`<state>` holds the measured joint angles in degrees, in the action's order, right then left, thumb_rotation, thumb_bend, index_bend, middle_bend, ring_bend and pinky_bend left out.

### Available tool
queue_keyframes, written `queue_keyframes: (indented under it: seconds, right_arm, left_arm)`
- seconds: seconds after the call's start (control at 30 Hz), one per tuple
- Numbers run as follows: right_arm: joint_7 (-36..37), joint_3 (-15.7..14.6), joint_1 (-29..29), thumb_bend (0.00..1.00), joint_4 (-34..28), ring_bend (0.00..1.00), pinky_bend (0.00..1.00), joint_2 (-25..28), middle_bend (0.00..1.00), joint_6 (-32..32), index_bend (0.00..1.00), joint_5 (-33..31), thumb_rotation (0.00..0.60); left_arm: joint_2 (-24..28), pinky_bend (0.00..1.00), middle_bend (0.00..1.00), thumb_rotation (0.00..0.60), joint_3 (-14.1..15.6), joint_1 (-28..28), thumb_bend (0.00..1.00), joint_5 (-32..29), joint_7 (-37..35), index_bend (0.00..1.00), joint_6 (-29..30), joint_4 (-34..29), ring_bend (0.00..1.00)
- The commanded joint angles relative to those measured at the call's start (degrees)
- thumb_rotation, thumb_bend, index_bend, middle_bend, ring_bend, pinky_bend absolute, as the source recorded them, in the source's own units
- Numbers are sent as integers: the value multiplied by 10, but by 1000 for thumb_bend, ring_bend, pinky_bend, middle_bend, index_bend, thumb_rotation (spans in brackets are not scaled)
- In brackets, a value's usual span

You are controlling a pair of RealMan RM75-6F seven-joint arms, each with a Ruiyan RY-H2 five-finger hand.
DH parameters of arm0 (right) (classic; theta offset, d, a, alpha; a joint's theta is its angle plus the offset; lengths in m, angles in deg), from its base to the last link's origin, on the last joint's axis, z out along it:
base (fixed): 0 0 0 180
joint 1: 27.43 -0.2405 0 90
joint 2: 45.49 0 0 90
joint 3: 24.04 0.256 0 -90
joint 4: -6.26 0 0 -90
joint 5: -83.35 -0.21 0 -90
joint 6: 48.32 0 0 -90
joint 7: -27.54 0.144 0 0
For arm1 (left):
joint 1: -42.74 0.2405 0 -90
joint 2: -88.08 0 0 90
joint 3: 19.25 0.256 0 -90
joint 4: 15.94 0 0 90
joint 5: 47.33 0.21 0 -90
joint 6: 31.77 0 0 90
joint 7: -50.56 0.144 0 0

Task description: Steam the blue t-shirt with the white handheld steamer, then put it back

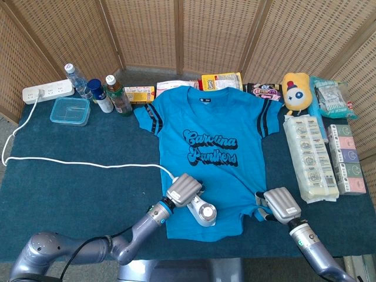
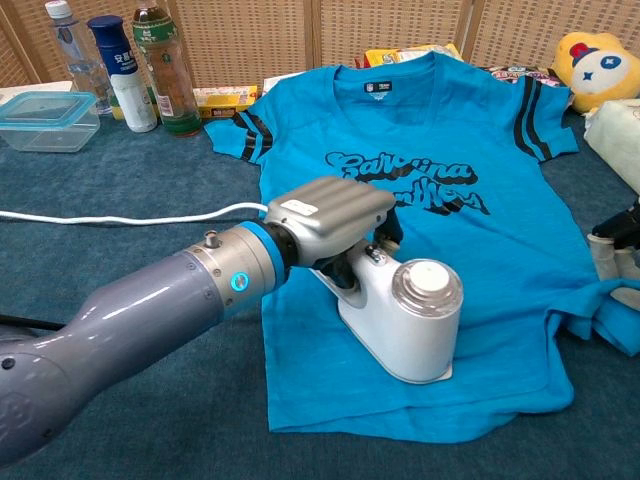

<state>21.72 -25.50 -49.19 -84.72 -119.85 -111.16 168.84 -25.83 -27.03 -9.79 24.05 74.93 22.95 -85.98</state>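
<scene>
In the chest view the right hand (image 2: 618,250) is cut off by the frame edge.

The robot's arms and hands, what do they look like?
Both arms are glossy silver-grey metal. The left arm has a blue wrist ring with a small glowing light and a black band near the frame edge. The left hand and right hand have pale grey, ribbed backs.

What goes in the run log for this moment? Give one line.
phase: steaming | left robot hand: grips white handheld steamer on blue t-shirt lower hem | right robot hand: holds shirt's right edge
</scene>
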Motion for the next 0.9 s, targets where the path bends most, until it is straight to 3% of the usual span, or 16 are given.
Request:
queue_keyframes:
  seconds: [0.03,0.4,0.67,0.9]
  right_arm:
    - [-1,1,-1,512,0,729,873,-1,666,2,705,-1,600]
    - [-7,3,-6,512,1,729,874,-7,666,10,706,-7,600]
    - [-7,3,-5,512,1,729,874,-4,666,8,705,-8,600]
    - [-4,2,-3,512,0,729,874,0,666,5,705,-9,600]
  left_arm:
    - [23,735,813,600,0,16,470,-2,-7,777,10,3,733]
    - [38,736,813,600,-35,21,470,-19,-24,776,9,67,733]
    - [7,735,813,600,-86,3,469,-68,-16,777,-4,137,733]
    - [-29,736,813,600,-107,-19,468,-90,-6,776,-13,167,733]
